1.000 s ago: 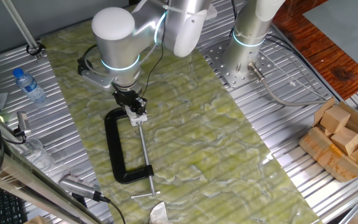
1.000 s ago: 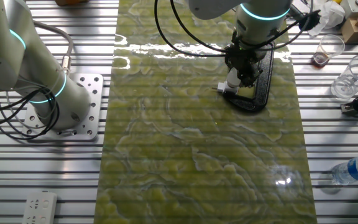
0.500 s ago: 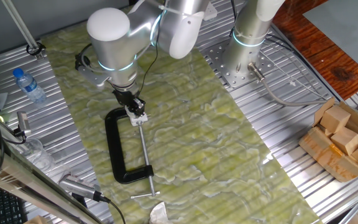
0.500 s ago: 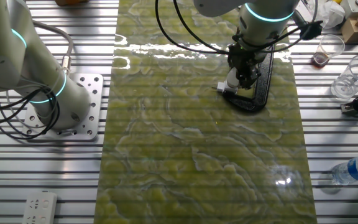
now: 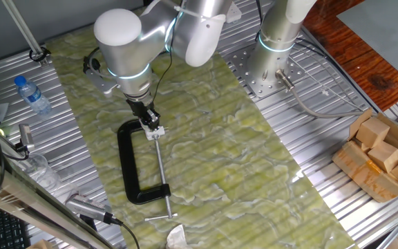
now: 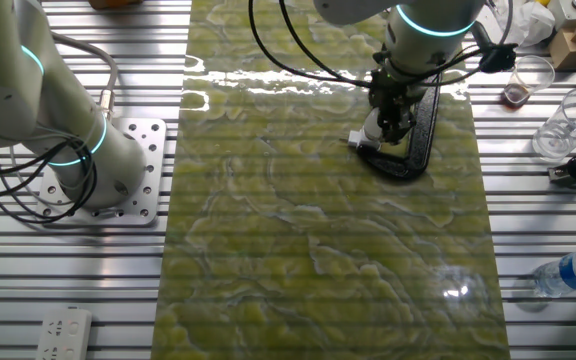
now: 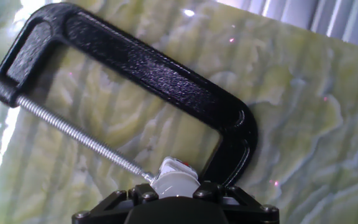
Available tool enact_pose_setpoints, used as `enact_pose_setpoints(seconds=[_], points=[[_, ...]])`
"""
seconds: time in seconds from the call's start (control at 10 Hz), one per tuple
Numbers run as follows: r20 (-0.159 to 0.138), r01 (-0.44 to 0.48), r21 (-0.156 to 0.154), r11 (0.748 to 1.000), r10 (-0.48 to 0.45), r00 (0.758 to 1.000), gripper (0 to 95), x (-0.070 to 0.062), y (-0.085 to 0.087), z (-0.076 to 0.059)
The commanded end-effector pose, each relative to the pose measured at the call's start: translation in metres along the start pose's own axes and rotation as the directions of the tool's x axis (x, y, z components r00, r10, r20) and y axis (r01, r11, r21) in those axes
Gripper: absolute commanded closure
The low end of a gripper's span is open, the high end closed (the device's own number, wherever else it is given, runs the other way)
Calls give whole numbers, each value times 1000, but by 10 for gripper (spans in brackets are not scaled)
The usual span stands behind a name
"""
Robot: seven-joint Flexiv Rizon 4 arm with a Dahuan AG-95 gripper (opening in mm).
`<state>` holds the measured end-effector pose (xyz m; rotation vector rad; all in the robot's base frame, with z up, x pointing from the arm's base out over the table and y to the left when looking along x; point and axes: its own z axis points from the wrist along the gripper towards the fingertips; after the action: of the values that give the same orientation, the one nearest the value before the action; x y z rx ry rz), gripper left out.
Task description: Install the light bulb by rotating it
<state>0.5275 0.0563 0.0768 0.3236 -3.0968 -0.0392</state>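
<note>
We are finding no text, label, brand, number or sign that can be read in any of the three views. The bottle standing well to the left of the black clamp is showing a pale band around its middle, but it is too small for us to read. The grey sheet far to the right of the clamp is carrying a small coloured tag at its edge, and we are making out no letters on it either.
</note>
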Motion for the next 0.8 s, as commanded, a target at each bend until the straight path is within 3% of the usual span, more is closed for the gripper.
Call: enact_pose_setpoints(seconds=[0.1, 0.6, 0.8], points=[[-5, -56, -2, 998, 56, 998, 950, 1, 0, 0], [-15, -211, 0, 977, 211, 977, 950, 1, -1, 1], [-17, -216, 0, 976, 216, 976, 950, 2, -1, 1]])
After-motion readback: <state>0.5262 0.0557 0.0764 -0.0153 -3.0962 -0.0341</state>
